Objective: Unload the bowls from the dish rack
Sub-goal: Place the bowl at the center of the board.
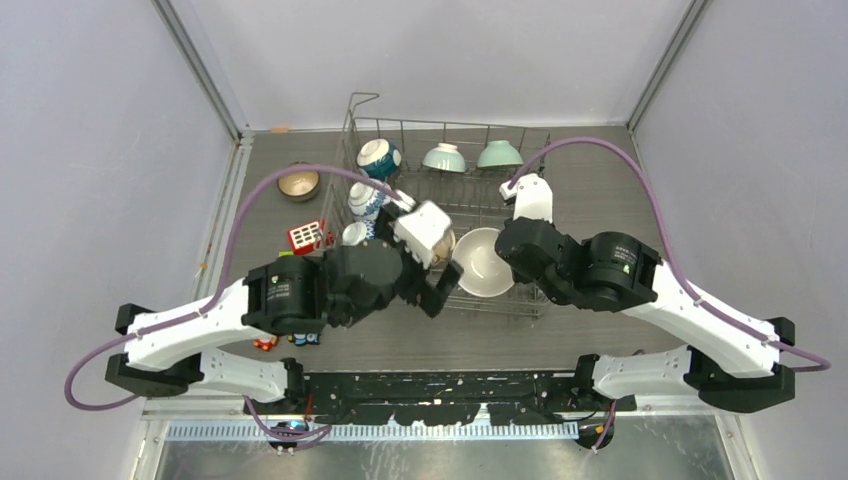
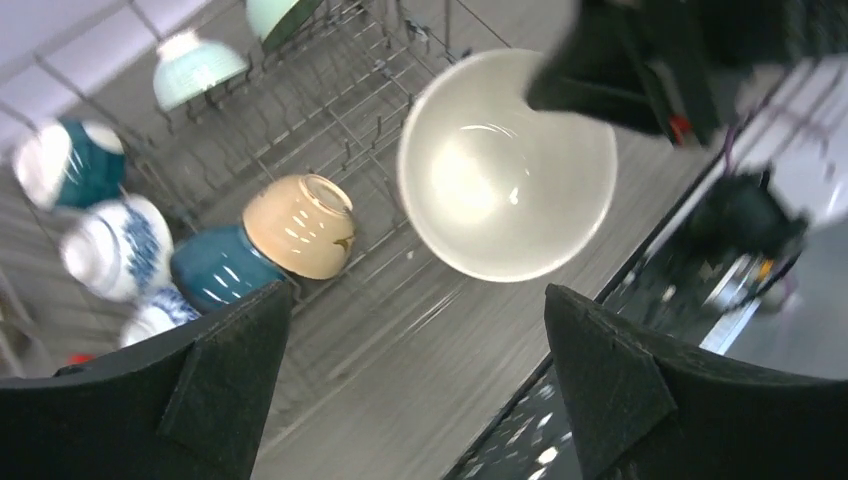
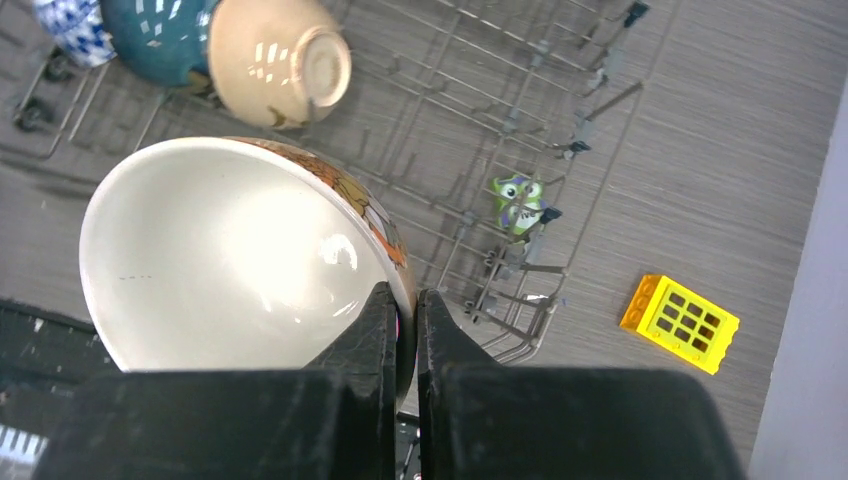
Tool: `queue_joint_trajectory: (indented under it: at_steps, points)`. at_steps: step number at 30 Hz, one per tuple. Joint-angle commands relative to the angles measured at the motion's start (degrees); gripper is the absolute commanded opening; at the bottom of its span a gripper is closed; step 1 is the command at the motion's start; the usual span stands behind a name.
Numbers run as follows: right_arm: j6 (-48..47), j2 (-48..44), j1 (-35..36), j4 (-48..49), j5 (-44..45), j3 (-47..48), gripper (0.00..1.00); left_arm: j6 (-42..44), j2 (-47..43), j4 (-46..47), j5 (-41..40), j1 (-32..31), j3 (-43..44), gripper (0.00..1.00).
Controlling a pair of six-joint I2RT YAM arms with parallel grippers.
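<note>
My right gripper point(image 3: 405, 300) is shut on the rim of a large cream bowl point(image 3: 230, 250) with an orange pattern outside, holding it tilted above the front of the grey wire dish rack point(image 3: 480, 120). The top view shows that cream bowl point(image 1: 484, 262) at the rack's near edge, between both arms. My left gripper point(image 2: 420, 340) stands wide open and holds nothing, just left of the cream bowl point(image 2: 505, 165). In the rack lie a beige bowl point(image 2: 300, 225), a dark teal bowl point(image 2: 215, 265), blue-and-white bowls point(image 2: 110, 245) and mint bowls point(image 1: 443, 157).
A brown bowl point(image 1: 299, 182) sits on the table left of the dish rack point(image 1: 450, 128). A red block point(image 1: 308, 236) lies near the rack's left side. A green owl toy point(image 3: 517, 200) sits in the rack's corner and a yellow block point(image 3: 680, 322) lies beside it.
</note>
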Motion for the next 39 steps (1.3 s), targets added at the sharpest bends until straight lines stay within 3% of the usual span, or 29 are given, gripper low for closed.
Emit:
queue_joint_trajectory:
  at_steps: [1, 4, 7, 12, 22, 30, 35, 39]
  points:
    - [3.8, -4.3, -3.7, 8.7, 5.9, -3.5, 0.01, -27.4, -2.1, 10.4, 1.7, 7.6, -4.0, 0.96]
    - [5.3, -6.3, -6.6, 12.3, 4.4, -7.1, 0.01, -41.0, -1.4, 11.0, 2.6, 12.0, -7.0, 0.89]
    - [6.6, -6.2, -8.4, 13.9, 3.0, -8.2, 0.01, -47.4, 1.5, 8.6, 2.4, 13.5, -5.6, 0.89]
    - [7.6, -5.5, -9.1, 15.6, 3.9, -8.8, 0.01, -53.1, 6.7, 1.7, -0.2, 14.2, -0.3, 0.99]
    - [9.6, -4.6, -10.7, 17.8, 1.8, -9.4, 0.01, -55.8, 14.0, -2.1, -1.1, 17.3, 2.4, 0.99]
    - [10.1, -4.3, -11.0, 18.1, 1.8, -10.2, 0.01, -56.1, 17.6, -5.9, -3.6, 17.6, 5.4, 0.79]
    - [10.5, -4.0, -11.2, 18.8, 1.2, -10.0, 0.01, -55.9, 18.7, -5.5, -3.7, 17.5, 5.7, 0.71]
    - [10.9, -3.5, -11.5, 19.3, 0.9, -9.7, 0.01, -55.6, 19.2, -4.8, -3.6, 17.5, 5.3, 0.57]
